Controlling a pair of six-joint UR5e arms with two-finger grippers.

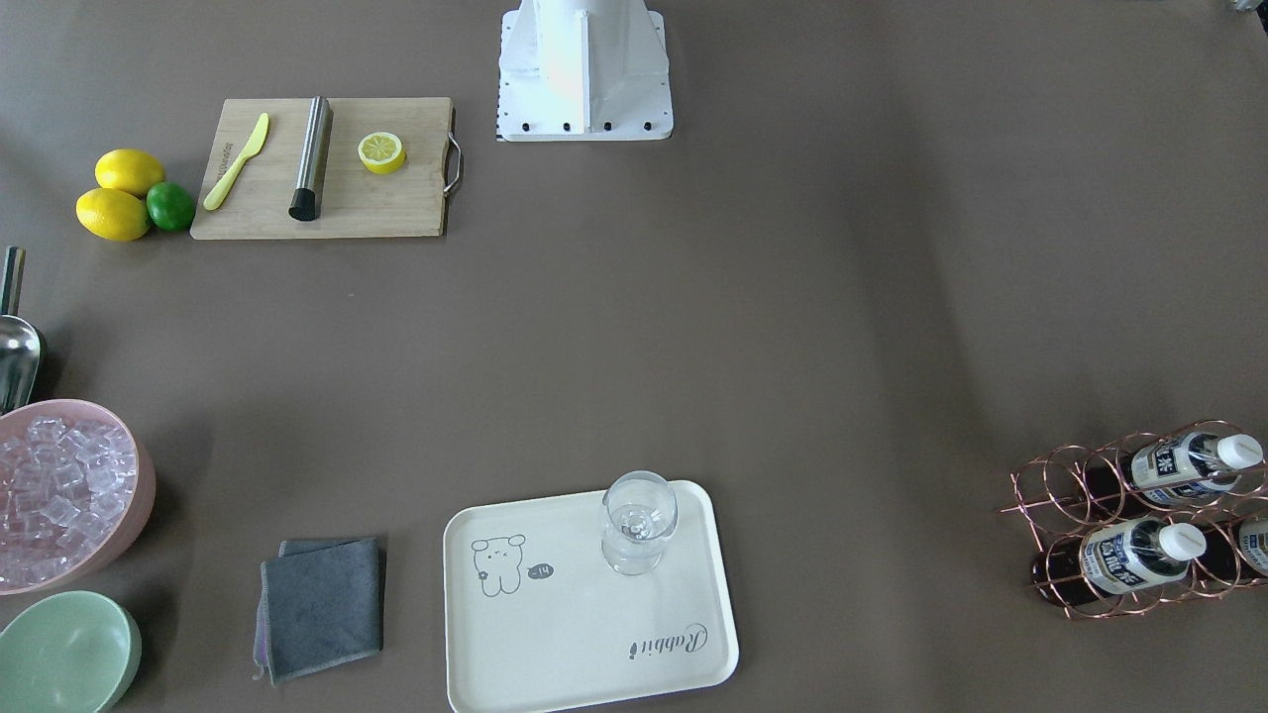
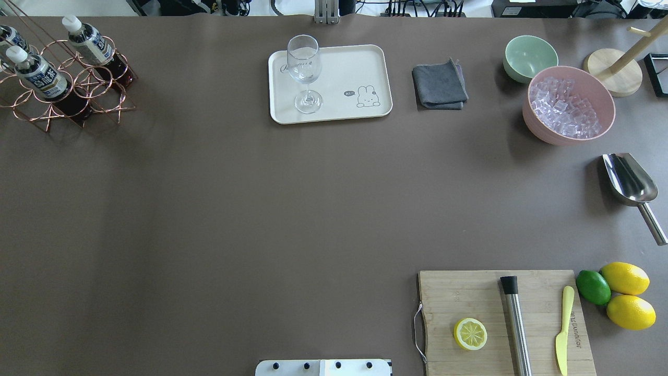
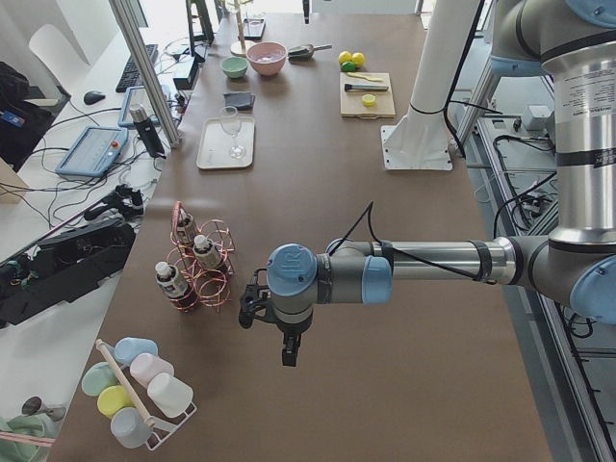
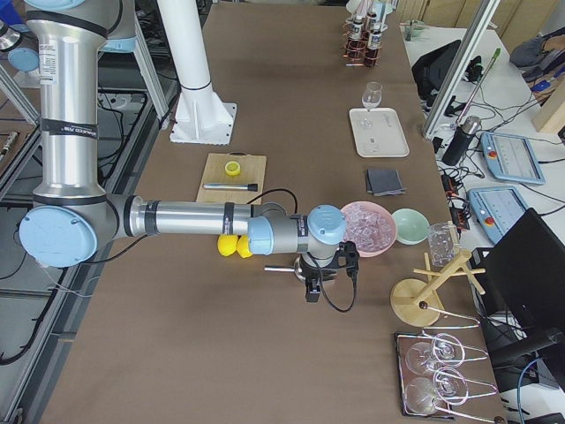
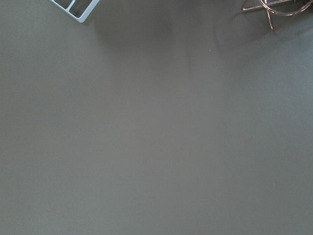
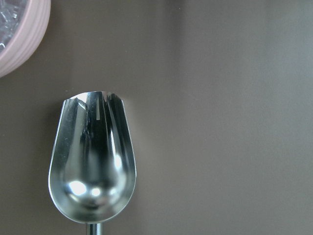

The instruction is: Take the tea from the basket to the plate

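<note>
Three tea bottles (image 2: 39, 75) (image 2: 88, 44) (image 2: 10, 36), dark brown with white caps, stand in the rose-gold wire basket (image 2: 104, 99) at the far left corner of the table; they also show in the front view, tea (image 1: 1139, 555) in basket (image 1: 1050, 495). The cream plate (image 2: 355, 68) (image 1: 594, 634) carries an upright wine glass (image 2: 303, 73). My left gripper (image 3: 289, 351) hangs over bare table a short way from the basket (image 3: 217, 289); a basket foot (image 5: 274, 7) shows in its wrist view. My right gripper (image 4: 309, 290) hovers above a steel scoop (image 6: 93, 166). I cannot tell either gripper's state.
A cutting board (image 2: 469, 292) holds a half lemon, a steel cylinder and a yellow knife, with lemons and a lime (image 2: 592, 287) beside it. A pink bowl of ice (image 2: 569, 104), a green bowl (image 2: 529, 55) and a grey cloth (image 2: 439, 83) sit right of the plate. A cup rack (image 3: 135, 385) stands near the basket.
</note>
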